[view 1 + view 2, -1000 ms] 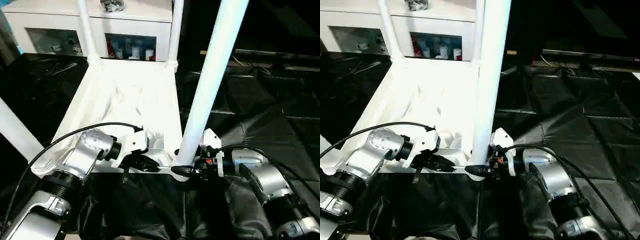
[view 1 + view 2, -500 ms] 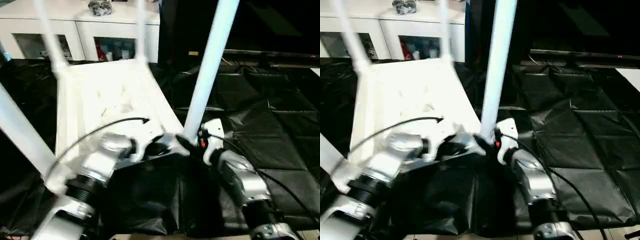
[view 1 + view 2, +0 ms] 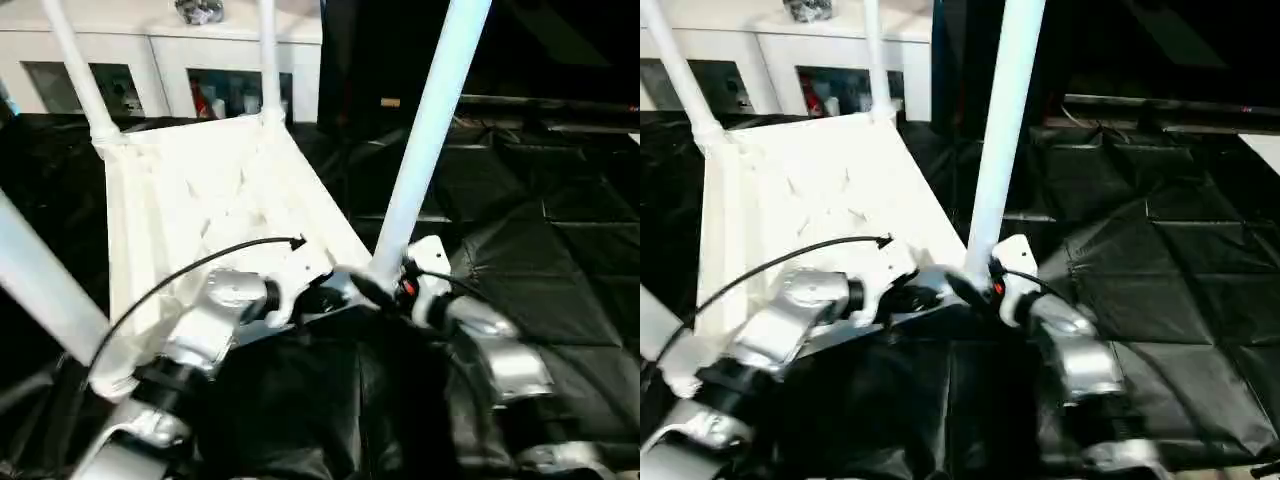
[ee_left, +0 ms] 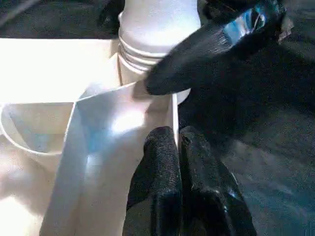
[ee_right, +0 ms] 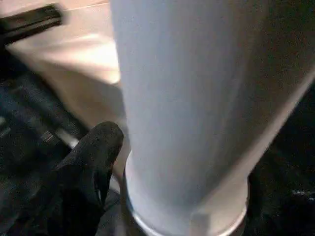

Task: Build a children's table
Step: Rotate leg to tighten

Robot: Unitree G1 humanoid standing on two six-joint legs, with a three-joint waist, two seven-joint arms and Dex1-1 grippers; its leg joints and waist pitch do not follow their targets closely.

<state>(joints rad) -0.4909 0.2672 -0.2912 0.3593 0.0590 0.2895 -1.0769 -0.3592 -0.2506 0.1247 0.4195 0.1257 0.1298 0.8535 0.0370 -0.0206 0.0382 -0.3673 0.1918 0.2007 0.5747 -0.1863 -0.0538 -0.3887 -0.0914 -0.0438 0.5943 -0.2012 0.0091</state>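
Observation:
The children's table lies upside down on black cloth, its white ribbed underside (image 3: 200, 190) facing up. Legs stand in its corner sockets: two far ones (image 3: 70, 60) (image 3: 267, 55), one at the near left (image 3: 45, 290), and the near-right leg (image 3: 425, 130). My right gripper (image 3: 385, 282) is open astride this leg's base (image 5: 197, 98), with one black finger (image 5: 93, 162) beside the collar; the other finger is hidden. My left gripper (image 4: 178, 147) is shut on the tabletop's near rim (image 4: 123, 123), just beside that corner socket.
A white glass-fronted cabinet (image 3: 170, 60) stands behind the table, close to the far legs. Crinkled black sheeting (image 3: 540, 250) covers the floor all around, with open room to the right. A black cable (image 3: 200, 265) arcs over my left forearm.
The table has been turned and shifted, so it sits differently in the picture. My left gripper is still about as close to the near-right leg's base. The leg stays upright in its socket.

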